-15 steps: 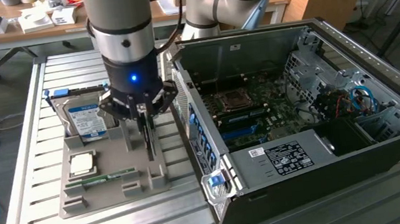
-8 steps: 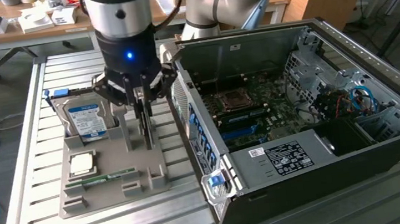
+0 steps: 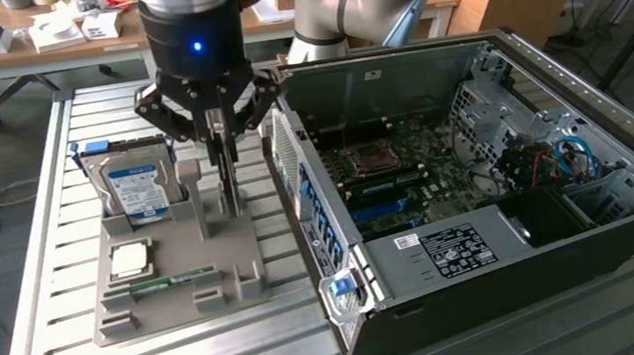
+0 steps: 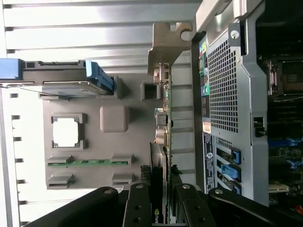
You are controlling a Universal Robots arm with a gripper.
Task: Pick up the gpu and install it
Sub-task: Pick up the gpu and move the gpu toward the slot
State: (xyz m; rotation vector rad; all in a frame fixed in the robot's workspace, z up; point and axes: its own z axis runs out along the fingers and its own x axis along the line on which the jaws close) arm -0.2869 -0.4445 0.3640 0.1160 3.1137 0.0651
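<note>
**A:** In the exterior view, a slatted metal counter (image 3: 54,258) is carrying a grey tray (image 3: 177,303) of parts. An open computer case (image 3: 454,243) is lying just beside the tray, on the exterior view's right, and cluttered desks are standing behind.

**B:** And the arm?

**A:** It is hanging over the tray. The pincer (image 3: 219,144) is pinching the graphics card (image 3: 229,187), which is standing upright on edge between the hard drive (image 3: 135,188) and the case. I cannot tell whether its lower edge is sitting in the tray's slot or is just clear of it.

**B:** What is the wrist view adding?

**A:** There the fingers (image 4: 137,208) are pressing on both faces of the card, which is showing edge-on. Its metal bracket (image 4: 166,42) is sitting at the far end, close to the case's rear panel. The memory stick (image 4: 87,162) and the processor (image 4: 67,131) are lying in their own pockets, well apart from the grip.

**B:** How should this step be going?

**A:** I am judging that the card is needing a straight, vertical lift, so it is not scraping the slot walls. The squeeze is needing to be firm too, since a thin board held at one end could be swinging. The bracket is sitting near the case wall, so that gap is the thing to be watching.
</note>
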